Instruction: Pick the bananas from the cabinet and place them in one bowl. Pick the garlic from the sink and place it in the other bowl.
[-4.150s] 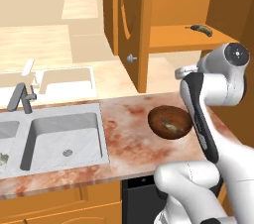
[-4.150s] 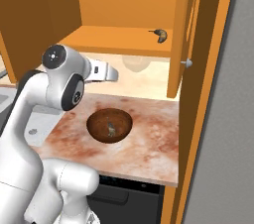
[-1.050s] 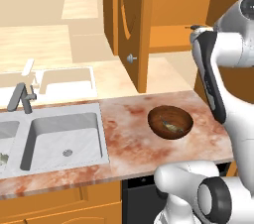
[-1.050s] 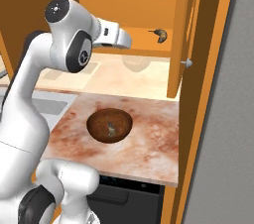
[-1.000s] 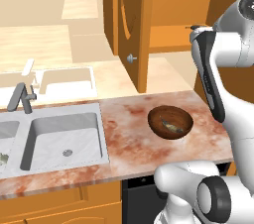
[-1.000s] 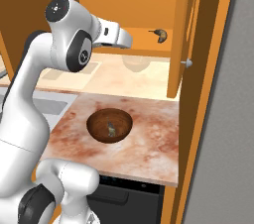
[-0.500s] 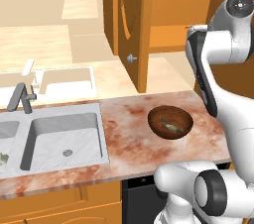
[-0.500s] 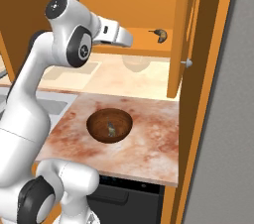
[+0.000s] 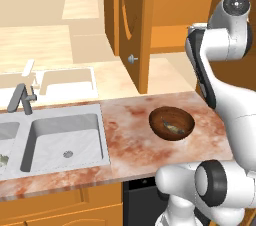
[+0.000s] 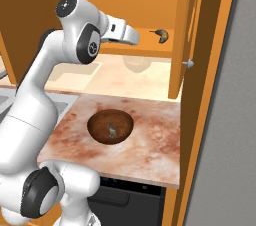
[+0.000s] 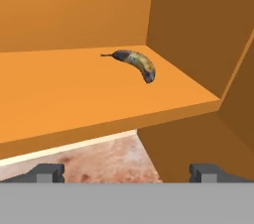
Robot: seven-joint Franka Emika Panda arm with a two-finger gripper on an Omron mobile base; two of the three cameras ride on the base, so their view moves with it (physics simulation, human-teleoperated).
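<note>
Bananas (image 11: 135, 64) laid on cabinet (image 11: 74, 89) shelf, stem pointed left in hand view; no writing seen; hand (image 11: 126, 172) spread wide, empty

Dark brown bananas (image 11: 136, 64) streaked dull yellow-green, on orange-brown cabinet (image 11: 74, 84) shelf. Marbled pink-and-cream tabletop (image 9: 130, 135) under glossy brown bowl (image 9: 172, 123). Grey steel sink (image 9: 60, 140), grey faucet (image 9: 20, 97). White arm (image 10: 75, 35), dark joints. Silver door knob (image 10: 189, 63).

White glossy arm (image 10: 37, 95) — dark round joints, small dark fingers (image 11: 48, 172).
</note>
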